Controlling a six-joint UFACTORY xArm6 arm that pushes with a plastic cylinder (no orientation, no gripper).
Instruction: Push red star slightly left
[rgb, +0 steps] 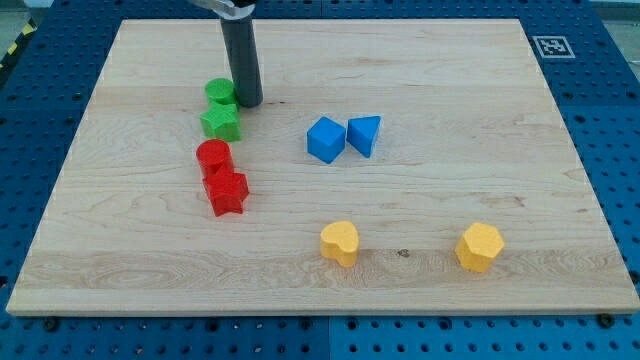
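The red star (227, 192) lies on the wooden board at the view's lower left, touching a red cylinder (213, 156) just above it. My tip (248, 101) rests on the board near the view's top left, right beside a green cylinder (221, 92) and just above a green star (221, 122). The tip is well above the red star, with the green star and red cylinder in between.
A blue cube-like block (325, 140) and a blue wedge-like block (365, 134) sit touching at the centre. A yellow heart-like block (340, 242) and a yellow hexagon (480, 246) lie near the view's bottom. A fiducial marker (552, 46) is at the board's top right corner.
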